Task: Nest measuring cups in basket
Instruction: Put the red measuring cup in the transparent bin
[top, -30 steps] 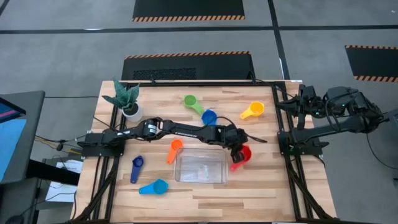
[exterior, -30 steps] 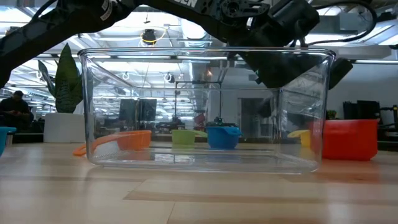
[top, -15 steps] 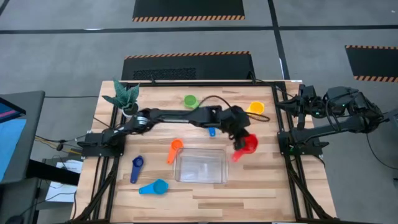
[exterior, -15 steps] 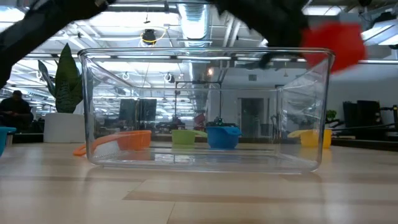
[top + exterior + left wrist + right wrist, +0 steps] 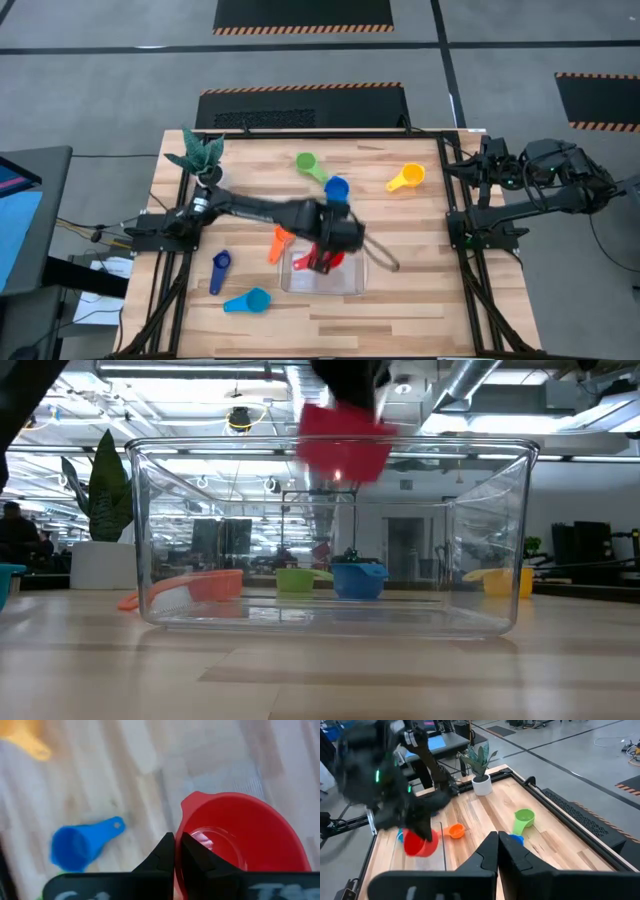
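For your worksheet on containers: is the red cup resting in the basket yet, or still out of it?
Still out. The left pincer holds the red cup in the air at the rim of the basket, whose floor is bare.

The clear basket (image 5: 322,268) sits at table centre, upright and empty. The red cup (image 5: 326,260) hangs above it, held, bowl upward. Around the basket: orange cup (image 5: 281,240) touching its 10 o'clock corner, navy (image 5: 220,270) at 9, light blue (image 5: 249,299) at 8, blue (image 5: 336,188) and green (image 5: 309,164) at 12, yellow (image 5: 406,178) at 1.
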